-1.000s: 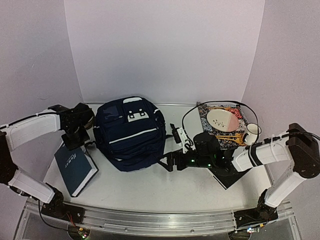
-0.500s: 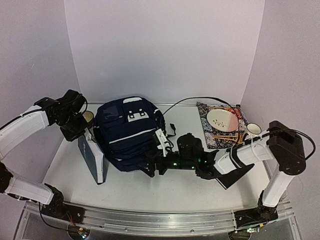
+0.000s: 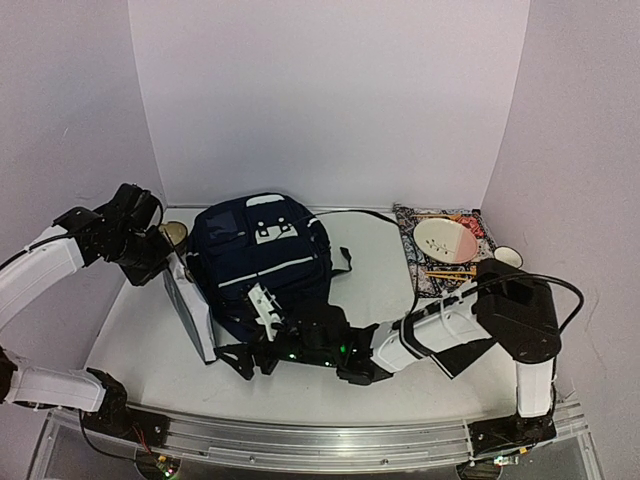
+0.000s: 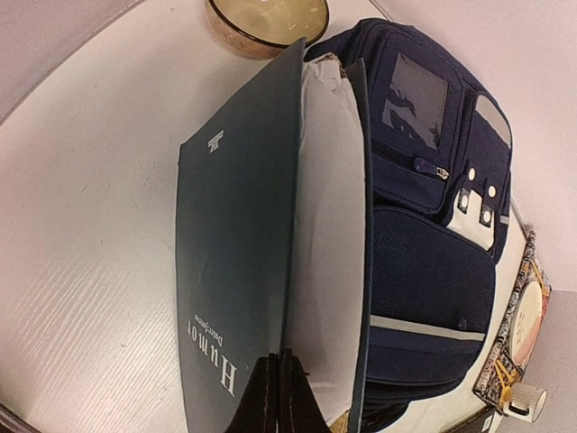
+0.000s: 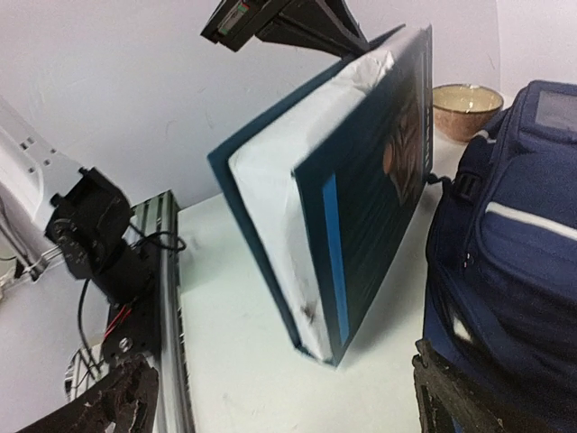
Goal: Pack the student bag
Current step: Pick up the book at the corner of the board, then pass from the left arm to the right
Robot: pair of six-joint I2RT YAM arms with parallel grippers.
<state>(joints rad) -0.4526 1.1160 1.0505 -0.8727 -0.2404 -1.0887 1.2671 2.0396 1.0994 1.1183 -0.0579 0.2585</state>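
Note:
The navy student bag [image 3: 262,265] lies in the middle of the table, its front pockets and white stripe facing up. My left gripper [image 3: 168,262] is shut on the front cover of a dark hardcover book [image 3: 190,310] and holds it tilted on its lower edge against the bag's left side. In the left wrist view the fingers [image 4: 278,388] pinch the cover, with the book [image 4: 243,271] beside the bag [image 4: 424,225]. My right gripper [image 3: 235,360] is open and empty, low on the table at the bag's front left. In its view the book [image 5: 361,189] stands just ahead, with the bag [image 5: 514,262] to the right.
A tan bowl [image 3: 175,233] sits behind the book at the far left. A patterned mat [image 3: 470,262] at the right carries a plate [image 3: 445,240], chopsticks and a mug [image 3: 508,257]. A flat black item [image 3: 462,358] lies under the right arm. A cable arcs over the right arm.
The left gripper raised the book from flat on the table onto its edge against the bag. The right arm swept left along the bag's front to the book's lower corner.

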